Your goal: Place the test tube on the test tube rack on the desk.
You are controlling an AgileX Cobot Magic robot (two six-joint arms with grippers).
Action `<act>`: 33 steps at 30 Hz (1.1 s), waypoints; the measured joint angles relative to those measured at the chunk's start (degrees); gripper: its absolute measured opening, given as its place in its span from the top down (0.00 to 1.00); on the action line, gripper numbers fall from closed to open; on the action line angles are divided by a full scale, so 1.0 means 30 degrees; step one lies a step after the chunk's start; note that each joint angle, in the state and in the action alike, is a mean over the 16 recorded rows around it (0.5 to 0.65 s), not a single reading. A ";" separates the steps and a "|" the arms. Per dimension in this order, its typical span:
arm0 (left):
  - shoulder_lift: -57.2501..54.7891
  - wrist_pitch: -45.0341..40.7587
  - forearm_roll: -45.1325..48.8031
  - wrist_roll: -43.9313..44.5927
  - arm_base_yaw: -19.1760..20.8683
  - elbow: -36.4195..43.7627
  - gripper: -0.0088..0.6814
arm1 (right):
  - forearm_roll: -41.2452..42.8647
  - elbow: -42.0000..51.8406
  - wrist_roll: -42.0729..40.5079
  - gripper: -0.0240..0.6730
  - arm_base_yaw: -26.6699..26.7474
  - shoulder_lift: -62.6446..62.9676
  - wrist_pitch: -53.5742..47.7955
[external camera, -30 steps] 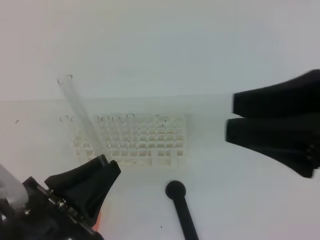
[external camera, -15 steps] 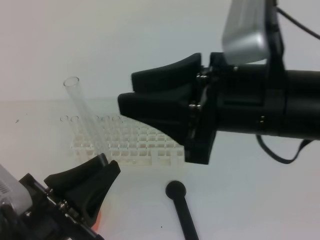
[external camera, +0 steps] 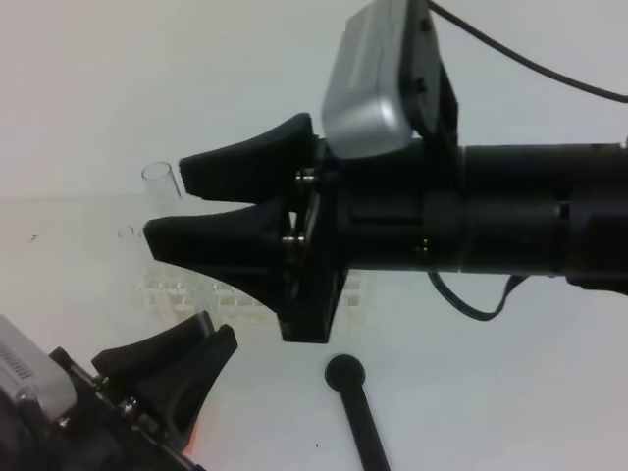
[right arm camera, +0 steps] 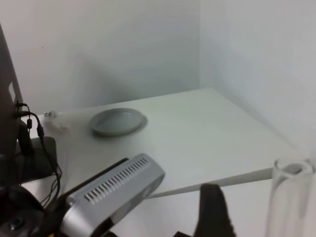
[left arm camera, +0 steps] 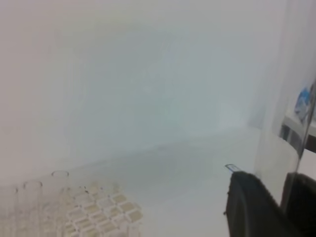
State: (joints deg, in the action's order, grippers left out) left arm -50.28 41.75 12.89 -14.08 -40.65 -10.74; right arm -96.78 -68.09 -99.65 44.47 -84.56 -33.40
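My right gripper [external camera: 165, 203] stands partly open, empty, its fingertips bracketing the test tube [external camera: 159, 178] rim at about 9 o'clock. My left gripper [external camera: 208, 329], at 7 o'clock on the bench [external camera: 510, 392], clamps the tube's lower end, tilted above the test tube rack [external camera: 162, 289].

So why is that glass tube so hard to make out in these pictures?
Exterior high view: bright, washed-out white all round, so the clear test tube shows only as a faint rim, the right end effector hiding most of it. Right wrist view: its top is soft. Left wrist view: hazy, low contrast.
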 joint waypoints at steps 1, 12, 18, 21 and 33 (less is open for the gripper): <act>0.0000 -0.0062 -0.0003 0.0003 0.0000 0.0001 0.85 | -0.0008 -0.0111 -0.0050 0.34 0.0071 -0.0109 0.0028; 0.0000 -0.0738 -0.0003 0.0052 0.0000 0.0001 0.84 | -0.0074 -0.1140 -0.0044 0.36 0.0270 -0.1210 -0.0188; 0.0000 -0.0800 0.0000 0.0114 0.0000 0.0000 0.84 | -0.0088 -0.1375 0.0105 0.47 0.0327 -0.1524 -0.0358; 0.0000 -0.0790 -0.0005 0.0150 0.0000 0.0000 0.85 | -0.0087 -0.1402 0.0144 0.55 0.0356 -0.1605 -0.0343; 0.0000 -0.0831 -0.0818 0.0332 -0.0012 0.0000 0.81 | -0.0149 -0.1454 0.0023 0.78 0.0415 -0.1668 0.0068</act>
State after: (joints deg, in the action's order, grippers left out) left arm -50.28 39.25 10.44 -13.09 -40.69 -10.74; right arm -97.23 -72.45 -99.58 45.72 -89.56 -33.19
